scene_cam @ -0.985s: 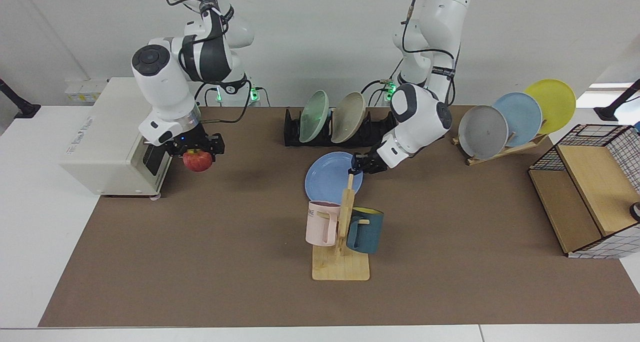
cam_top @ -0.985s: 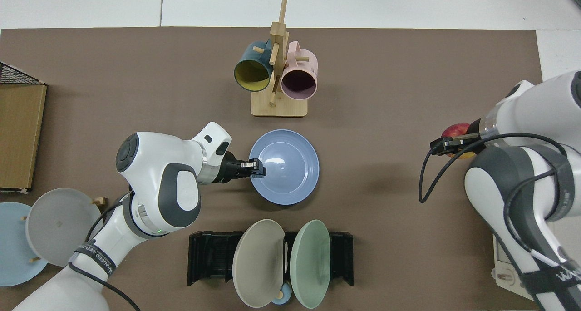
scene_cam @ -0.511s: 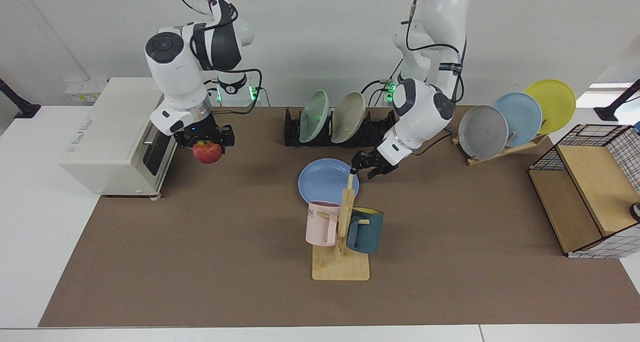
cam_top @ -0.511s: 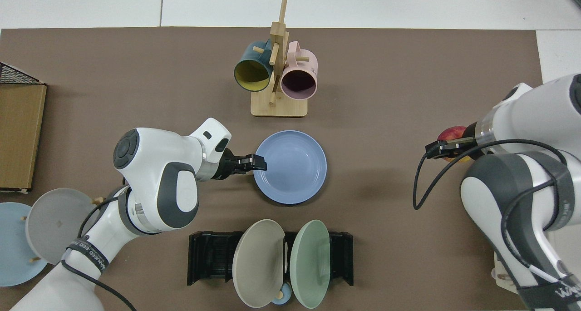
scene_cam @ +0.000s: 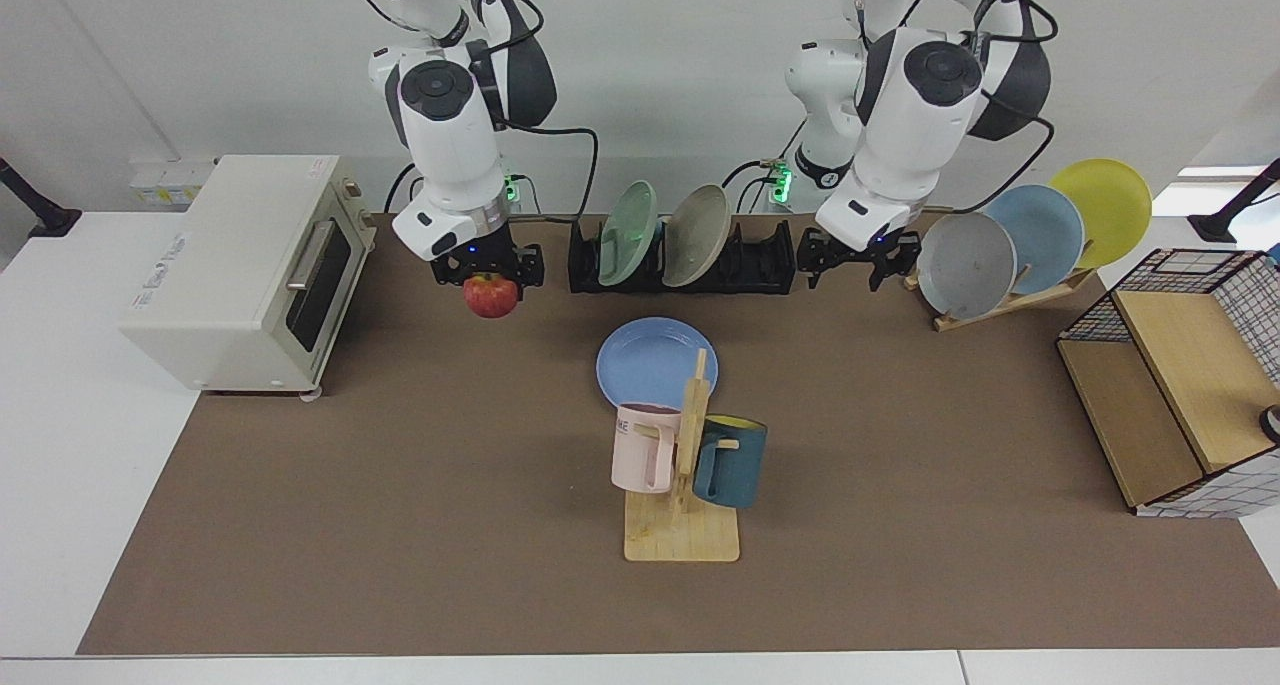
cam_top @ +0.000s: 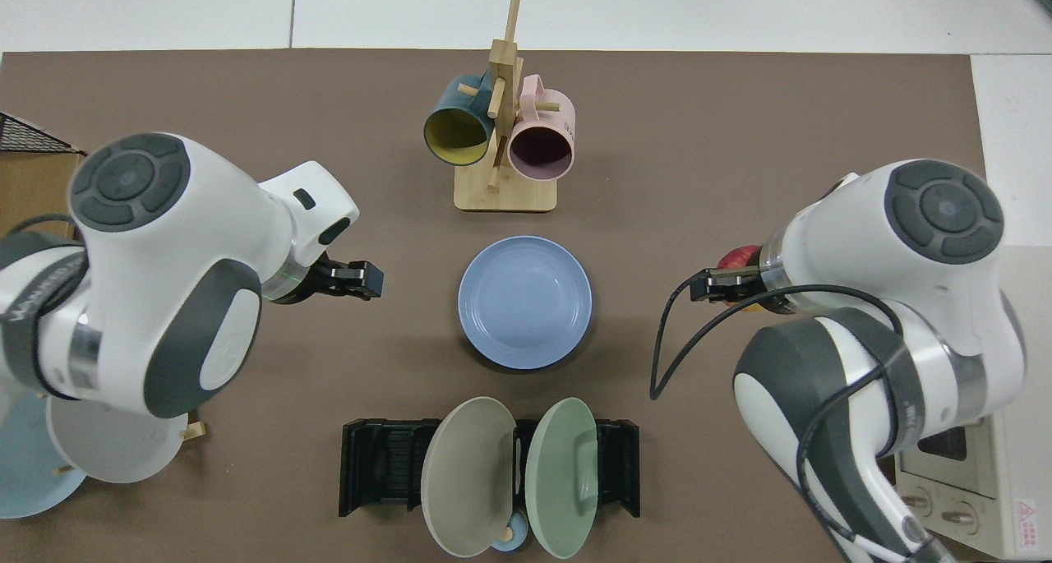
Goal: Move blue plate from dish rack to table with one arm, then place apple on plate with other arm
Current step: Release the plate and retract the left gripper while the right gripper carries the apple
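Plate (scene_cam: 652,363) flat on table (scene_cam: 400,525); left jaws (scene_cam: 850,263) released, right jaws (scene_cam: 489,271) w/ apple (scene_cam: 491,296) clamped.

Blue plate (scene_cam: 650,361): matt, smooth, plastic-looking. Bench mat (scene_cam: 400,525): matt brown. Mug stand (scene_cam: 683,525): pale wood. Apple (scene_cam: 491,296): glossy skin. Dish rack (scene_cam: 760,265): black plastic.

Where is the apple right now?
The apple is held above the table in the right gripper, at the facing view's left, between the toaster oven and the dish rack.
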{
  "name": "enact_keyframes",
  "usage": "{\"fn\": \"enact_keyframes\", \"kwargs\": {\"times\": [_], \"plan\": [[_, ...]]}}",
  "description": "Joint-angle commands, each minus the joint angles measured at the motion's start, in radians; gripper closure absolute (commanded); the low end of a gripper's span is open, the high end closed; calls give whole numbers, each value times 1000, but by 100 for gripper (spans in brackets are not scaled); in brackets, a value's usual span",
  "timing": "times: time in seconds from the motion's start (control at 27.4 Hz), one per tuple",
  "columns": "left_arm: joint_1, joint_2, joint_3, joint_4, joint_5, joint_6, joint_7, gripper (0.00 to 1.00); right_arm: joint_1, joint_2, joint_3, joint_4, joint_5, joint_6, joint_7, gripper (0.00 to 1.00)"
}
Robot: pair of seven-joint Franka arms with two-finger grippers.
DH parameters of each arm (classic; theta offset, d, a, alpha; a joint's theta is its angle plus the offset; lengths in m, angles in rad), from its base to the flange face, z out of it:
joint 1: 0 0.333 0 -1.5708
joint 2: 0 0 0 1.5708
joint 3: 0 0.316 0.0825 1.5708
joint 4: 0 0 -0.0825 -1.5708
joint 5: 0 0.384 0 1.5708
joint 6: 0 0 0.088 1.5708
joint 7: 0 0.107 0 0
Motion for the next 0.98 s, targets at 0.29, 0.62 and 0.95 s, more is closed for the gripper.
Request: {"fn": "enact_keyframes", "kwargs": {"times": [0.29,0.62,0.95], "plan": [[24,-67,100,146,18,-173,174,1,184,110,-4,92,18,19,276,100],[26,-78,115,146,6,-177,179,0,288,204,-4,137,21,68,463,100],[32,-92,117,146,6,-176,184,0,344,366,-4,138,18,266,570,100]]}}
